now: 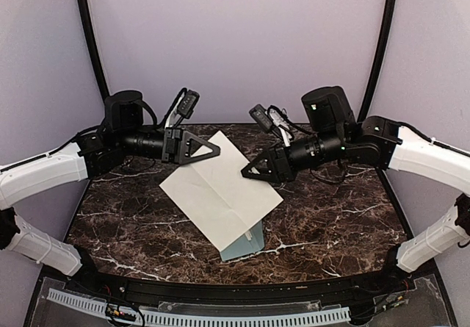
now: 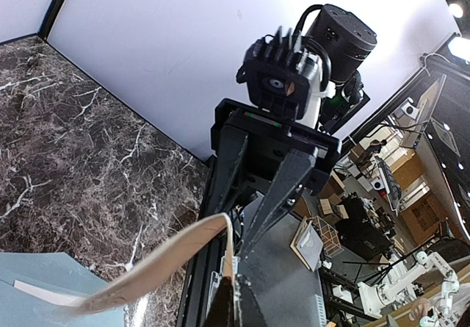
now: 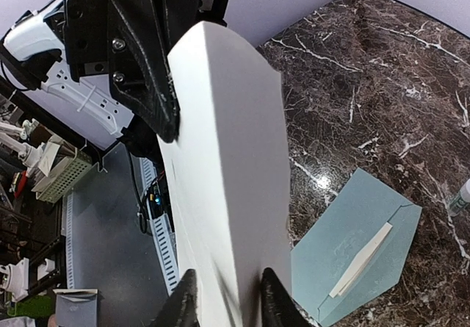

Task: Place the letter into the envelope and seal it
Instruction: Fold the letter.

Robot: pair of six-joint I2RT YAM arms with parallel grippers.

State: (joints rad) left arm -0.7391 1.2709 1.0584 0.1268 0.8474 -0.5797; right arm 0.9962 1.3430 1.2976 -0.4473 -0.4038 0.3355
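Nearest us, envelope [image 1: 242,246] lay under letter [image 1: 220,191]; we noted left gripper [image 1: 215,151] clamping the letter and right gripper [image 1: 246,173] closing on it.

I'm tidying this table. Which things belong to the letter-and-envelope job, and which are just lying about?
In use: letter, pinched by left gripper, with right gripper closing on it; envelope.
Lying about: small whitish tube, cut off at the frame edge.

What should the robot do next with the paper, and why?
Probably fold the letter smaller along its crease. The left hand pinches it up in the air, the right hand is closing on it, and it looks bigger than the envelope lying open on the table below.
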